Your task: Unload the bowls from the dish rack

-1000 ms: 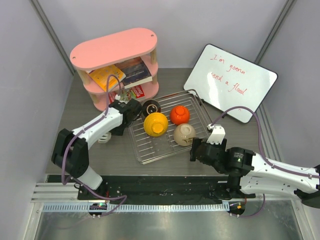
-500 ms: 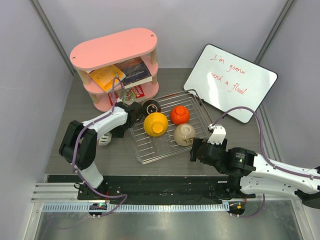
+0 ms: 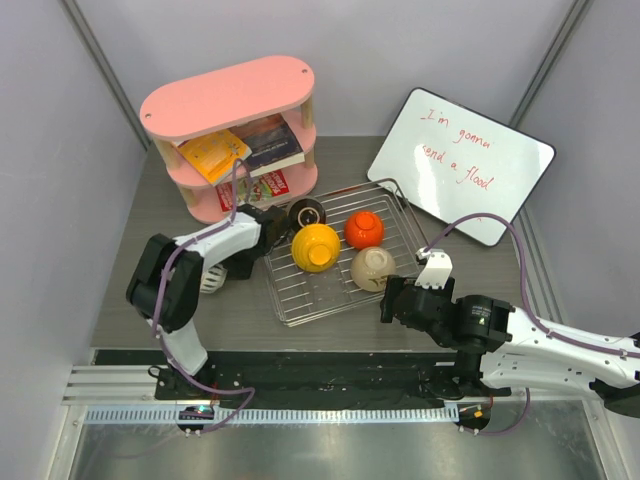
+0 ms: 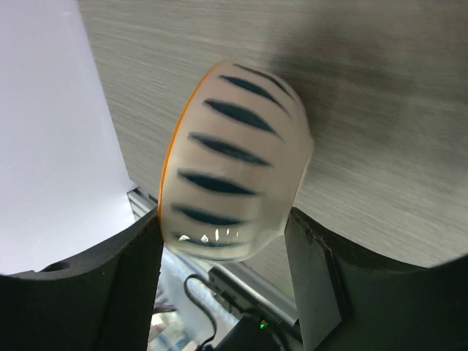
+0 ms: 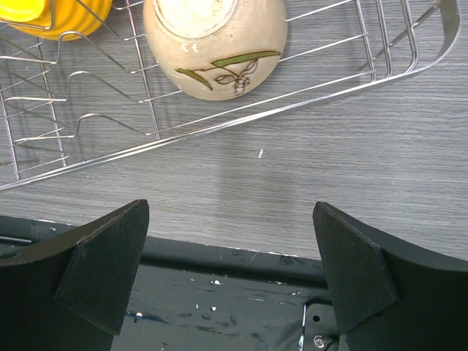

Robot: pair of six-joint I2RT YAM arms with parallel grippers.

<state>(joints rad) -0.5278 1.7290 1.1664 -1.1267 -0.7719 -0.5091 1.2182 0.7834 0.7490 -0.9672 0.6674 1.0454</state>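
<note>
Currently the left gripper (image 4: 223, 219) grips the striped bowl (image 4: 234, 161) above the table (image 4: 365, 110), left of the dish rack (image 3: 300, 300); lower it until it rests flat, then open fully. The right gripper (image 5: 227, 270) stands open and empty at the rack's near edge, before the cream bowl (image 5: 216, 36).

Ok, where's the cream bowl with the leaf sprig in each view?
Top external: the cream bowl lies in the near right part of the dish rack, just beyond the right gripper.
Left wrist: not in it; only a striped bowl in the left gripper.
Right wrist: the cream bowl is at top centre, behind the rack's near rim.
Shared landmark: the yellow bowl, to its left in both.
</note>
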